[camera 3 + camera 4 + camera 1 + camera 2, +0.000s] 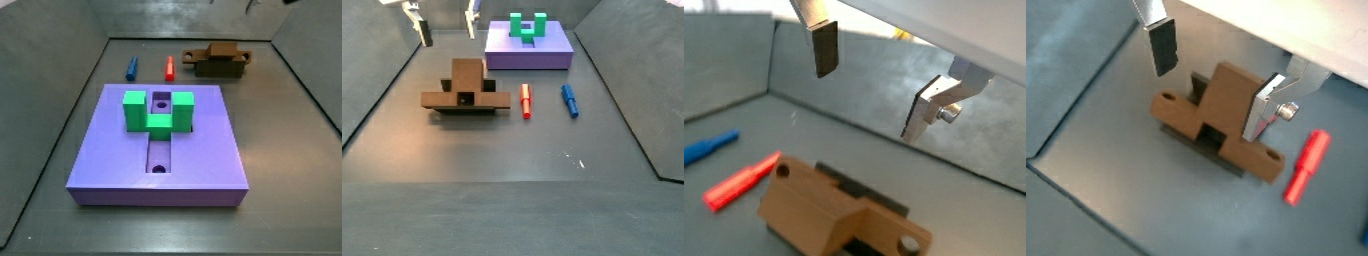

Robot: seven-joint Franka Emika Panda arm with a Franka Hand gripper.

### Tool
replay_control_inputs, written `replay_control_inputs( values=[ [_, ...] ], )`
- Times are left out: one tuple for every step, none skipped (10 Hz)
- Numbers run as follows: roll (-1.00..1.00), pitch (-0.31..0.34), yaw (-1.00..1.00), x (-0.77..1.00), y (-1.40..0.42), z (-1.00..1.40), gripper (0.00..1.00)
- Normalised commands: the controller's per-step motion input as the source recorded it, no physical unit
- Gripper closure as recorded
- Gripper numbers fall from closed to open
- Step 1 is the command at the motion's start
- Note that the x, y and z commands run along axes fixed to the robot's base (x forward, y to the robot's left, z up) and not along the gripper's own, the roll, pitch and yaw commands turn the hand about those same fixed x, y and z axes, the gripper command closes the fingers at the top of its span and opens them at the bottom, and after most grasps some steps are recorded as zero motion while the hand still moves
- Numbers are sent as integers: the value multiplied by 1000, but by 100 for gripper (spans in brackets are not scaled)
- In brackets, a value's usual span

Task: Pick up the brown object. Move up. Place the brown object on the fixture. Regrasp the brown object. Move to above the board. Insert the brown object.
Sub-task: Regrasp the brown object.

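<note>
End effector (445,22) raised well above the grey floor (502,170), up at the far left in a side view, beyond and left of the brown object (466,88); only the tips of the two fingers (249,6) just visible at the top edge in a side view. Jaws spread wide, nothing between them: one finger (1161,45) with its dark pad and the opposite silver plate (1272,105) well apart in both wrist views, with the wall or the brown object showing beyond the gap. Fingers pointing roughly downward, wrist held over the brown object and somewhat off to its side.

Brown object (1220,120) resting on the fixture (1204,140), its raised middle block upward, round holes near both ends of the long bar (824,215); dark fixture edges peeking out beneath (858,187). Not touched by either finger.

Red marker (525,100) just right of the brown object, blue marker (569,100) further right, both lying on the floor. Purple board (160,145) well apart from the brown object, bearing the green U-shaped block (158,110) over its central groove, round holes visible along that groove.
</note>
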Motion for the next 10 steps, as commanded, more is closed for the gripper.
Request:
replay_control_inputs(
  values=[
    [546, 703, -246, 243, -274, -246, 0],
    [494, 477, -123, 263, -546, -246, 0],
    [294, 214, 0, 263, -500, -174, 0],
    [280, 69, 11, 114, -426, -137, 0],
    [137, 60, 0, 91, -383, 0, 0],
    [-749, -286, 146, -120, -91, 220, 0],
    [-523, -849, 26, -103, -177, -74, 0],
    [0, -949, 94, -294, -120, -309, 0],
    [34, -929, 194, -266, -43, -329, 0],
    [380, -769, 131, -157, -86, -400, 0]
  ],
)
